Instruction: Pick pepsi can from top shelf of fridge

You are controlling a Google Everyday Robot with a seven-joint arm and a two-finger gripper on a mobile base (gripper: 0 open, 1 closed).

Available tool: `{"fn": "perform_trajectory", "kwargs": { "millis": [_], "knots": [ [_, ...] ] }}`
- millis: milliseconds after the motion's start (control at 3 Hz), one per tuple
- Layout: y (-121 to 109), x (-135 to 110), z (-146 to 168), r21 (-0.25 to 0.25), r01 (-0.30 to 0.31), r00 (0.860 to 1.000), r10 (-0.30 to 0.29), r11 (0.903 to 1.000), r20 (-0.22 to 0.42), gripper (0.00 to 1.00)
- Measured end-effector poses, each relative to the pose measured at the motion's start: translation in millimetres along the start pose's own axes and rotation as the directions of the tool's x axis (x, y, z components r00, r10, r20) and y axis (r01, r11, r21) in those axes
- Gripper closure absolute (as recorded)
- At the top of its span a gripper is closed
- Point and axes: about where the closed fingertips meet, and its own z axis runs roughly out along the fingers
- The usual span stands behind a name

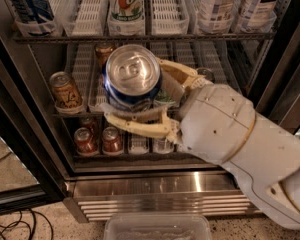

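Claw (pixel 135 92) grips pepsi can (pixel 132 74), seemingly clear of fridge (pixel 190 185).
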Motion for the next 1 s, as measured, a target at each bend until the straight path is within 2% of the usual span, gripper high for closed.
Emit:
{"fn": "perform_trajectory", "kwargs": {
  "millis": [333,667,1000],
  "knots": [
    [15.0,-19.6,-36.2,-0.015,0.094,0.995,-0.095,0.9954,-0.016,1.0],
    [19.5,-35.9,-67.5,-0.021,0.165,0.984,-0.166,0.9861,-0.06,1.0],
    [19.5,-35.9,-67.5,-0.021,0.165,0.984,-0.166,0.9861,-0.06,1.0]
  ]
}}
